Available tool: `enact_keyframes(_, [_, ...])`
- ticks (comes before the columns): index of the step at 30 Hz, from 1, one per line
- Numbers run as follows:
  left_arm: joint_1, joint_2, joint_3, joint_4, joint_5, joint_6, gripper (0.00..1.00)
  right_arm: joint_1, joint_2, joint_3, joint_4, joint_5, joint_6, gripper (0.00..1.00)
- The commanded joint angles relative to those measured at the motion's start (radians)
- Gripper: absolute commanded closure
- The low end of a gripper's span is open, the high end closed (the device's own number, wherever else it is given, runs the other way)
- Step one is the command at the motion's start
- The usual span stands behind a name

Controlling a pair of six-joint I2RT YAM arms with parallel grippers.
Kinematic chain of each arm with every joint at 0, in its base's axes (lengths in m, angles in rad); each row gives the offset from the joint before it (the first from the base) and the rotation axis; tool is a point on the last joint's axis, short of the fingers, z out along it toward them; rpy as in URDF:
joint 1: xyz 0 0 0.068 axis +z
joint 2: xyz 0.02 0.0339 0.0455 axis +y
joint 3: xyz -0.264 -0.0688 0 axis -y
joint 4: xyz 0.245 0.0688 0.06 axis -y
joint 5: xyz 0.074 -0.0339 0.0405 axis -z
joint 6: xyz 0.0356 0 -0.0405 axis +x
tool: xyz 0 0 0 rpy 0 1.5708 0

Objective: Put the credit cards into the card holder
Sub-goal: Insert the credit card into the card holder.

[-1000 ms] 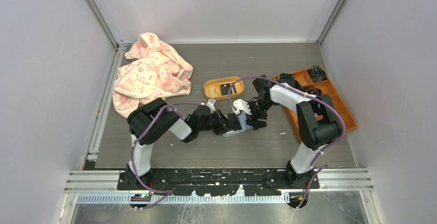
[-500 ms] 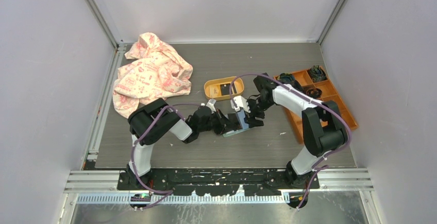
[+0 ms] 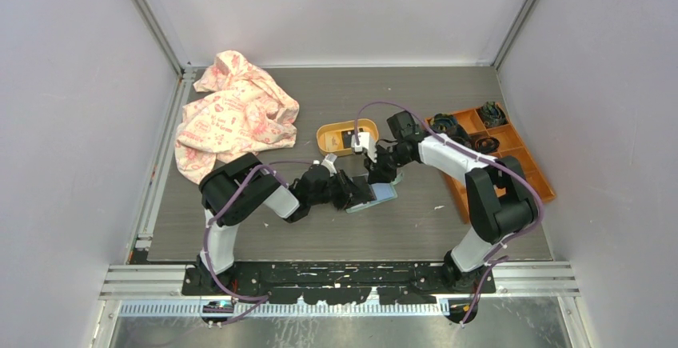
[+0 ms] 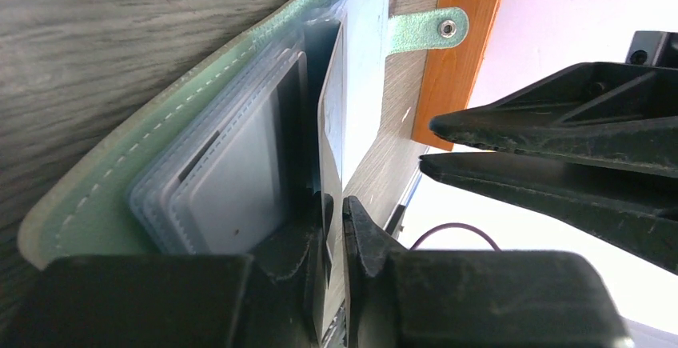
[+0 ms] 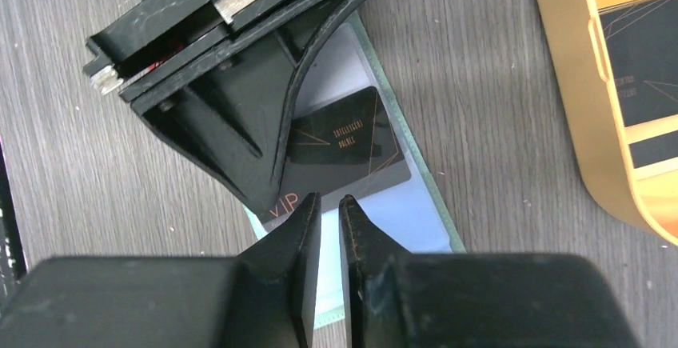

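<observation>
Left pincer [image 4: 334,204] clenches a thin, stiff, clear leaf of the card holder [image 4: 104,196], lifting that leaf on edge from the open wallet. The holder is soft sage green with pale stitching along a rounded edge. It lies flat on the grey wood-grain table [image 5: 496,124], with frosted plastic pockets stacked inside. Its small strap with a round metal snap [image 4: 448,28] points away from the left pincer, toward the hard orange box [image 4: 460,52].

From the right wrist, a glossy black card [image 5: 344,144] with fine gold lettering lies on a clear pocket. Its long side runs from lower left to upper right, and one corner is hidden under the left pincer's black plastic finger.

The right pincer [image 5: 324,204] hangs directly over the near long edge of that card. Its two fingers are drawn almost together, leaving only a slit, and nothing shows between them.

Just beside the holder sits a smooth yellow oval tray [image 5: 576,84] holding more black cards [image 5: 640,68] with gold lines.
</observation>
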Motion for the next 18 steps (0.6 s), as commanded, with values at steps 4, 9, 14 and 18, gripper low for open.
enact_keyframes(4, [-0.003, -0.004, 0.0, -0.022, -0.017, 0.02, 0.82, 0.009, 0.015, 0.039, 0.025, -0.035, 0.074, 0.8])
enact_keyframes(9, [-0.003, -0.02, -0.007, -0.035, -0.024, 0.025, 0.79, 0.009, 0.009, 0.049, -0.038, -0.049, -0.004, 0.8])
enact_keyframes(14, [0.001, -0.024, -0.015, -0.029, -0.024, 0.022, 0.76, 0.009, -0.032, 0.028, -0.075, -0.084, -0.098, 0.8])
enact_keyframes(18, [0.006, -0.031, -0.018, -0.028, -0.022, 0.02, 0.75, 0.009, -0.088, -0.015, -0.064, -0.117, -0.16, 0.8])
